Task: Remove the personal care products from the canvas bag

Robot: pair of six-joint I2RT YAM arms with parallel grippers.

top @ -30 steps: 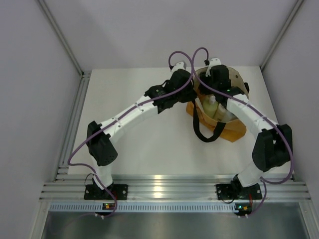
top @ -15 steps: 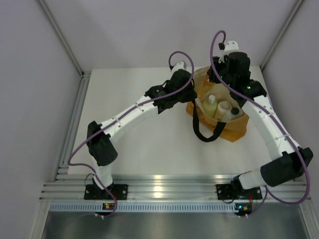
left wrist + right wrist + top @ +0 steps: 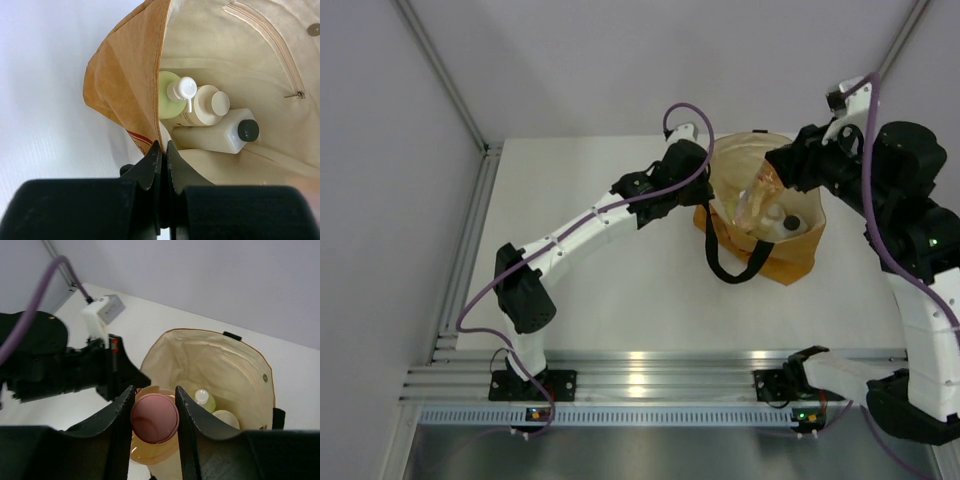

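I am pinching the canvas bag [image 3: 125, 85] by its rim, my left gripper [image 3: 161, 150] closed flat on the cloth to hold the mouth open. My right gripper [image 3: 154, 392] is clamping the orange bottle [image 3: 154, 419] just above that mouth, lifting it clear. The yellow-green bottle [image 3: 167, 92], cream bottle [image 3: 205, 107] and black-capped bottle [image 3: 215, 137] are standing at the bag's bottom.

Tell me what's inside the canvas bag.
Three show in the canvas bag: yellow-green bottle, cream bottle, black-capped white bottle. Whatever lies beneath them is covered.
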